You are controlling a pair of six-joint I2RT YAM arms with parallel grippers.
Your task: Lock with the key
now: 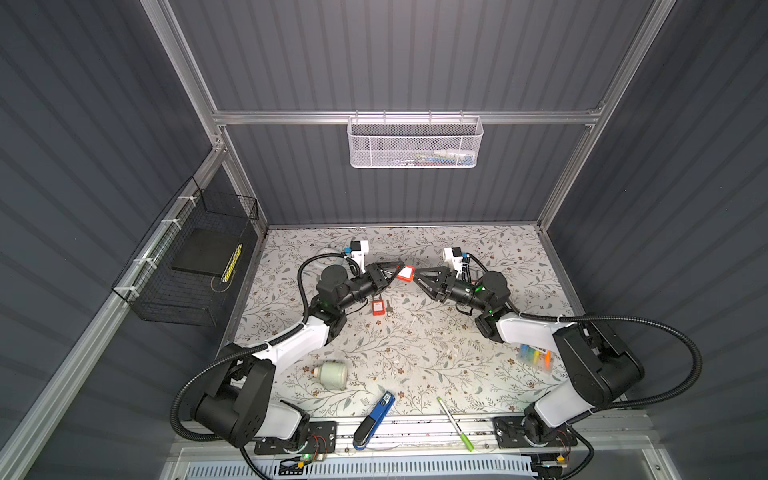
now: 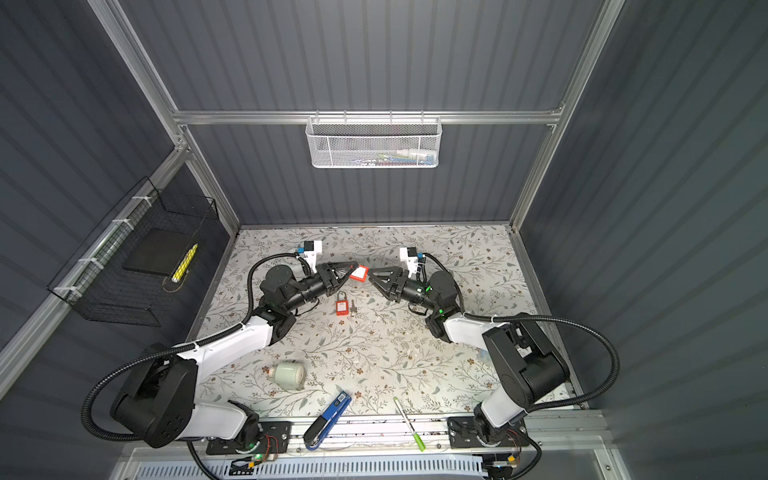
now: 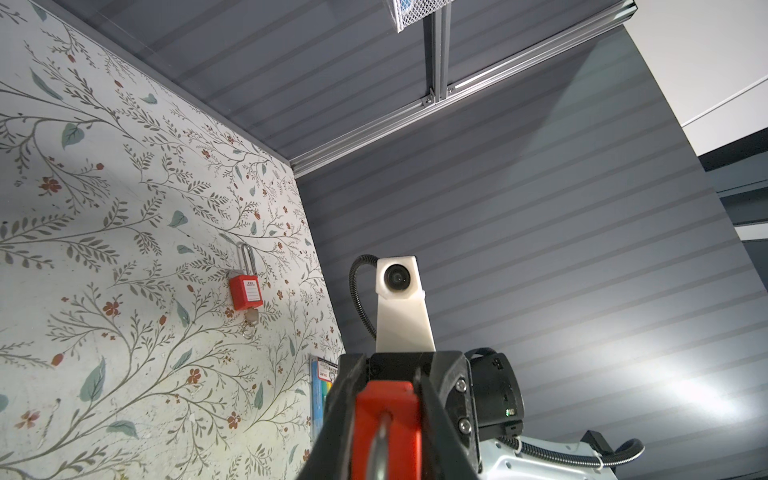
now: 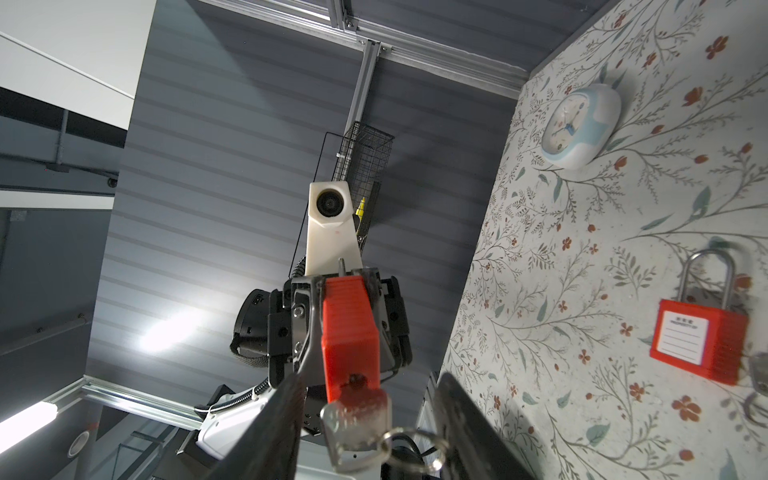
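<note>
Both top views show the floral table (image 1: 415,353), with two arms that come in from its near edge and meet above its middle, closer to the far edge. A black wire basket (image 1: 187,266) hangs on the left wall and a white mesh basket (image 1: 415,145) on the back rail. Toward the near left corner a pale green bottle (image 1: 330,374) lies on its side. A blue stapler (image 1: 374,419) and a green pen (image 1: 455,424) lie across the near edge.

The left gripper (image 1: 397,270) has its fingers clamped on the held padlock (image 1: 405,273), a red one raised clear of the table. In the left wrist view its body fills the gap between the fingers, shackle end toward the wrist. The right gripper (image 1: 415,277) faces it with fingers spread apart. In the right wrist view they stand on either side of the key (image 4: 357,424), which sits in the held padlock's underside with a ring hanging from it.

A second padlock (image 1: 377,307), also red, lies flat on the table just nearer the near edge than the fingers. A small key (image 1: 388,307) is right beside its body; whether it is in the lock I cannot tell
</note>
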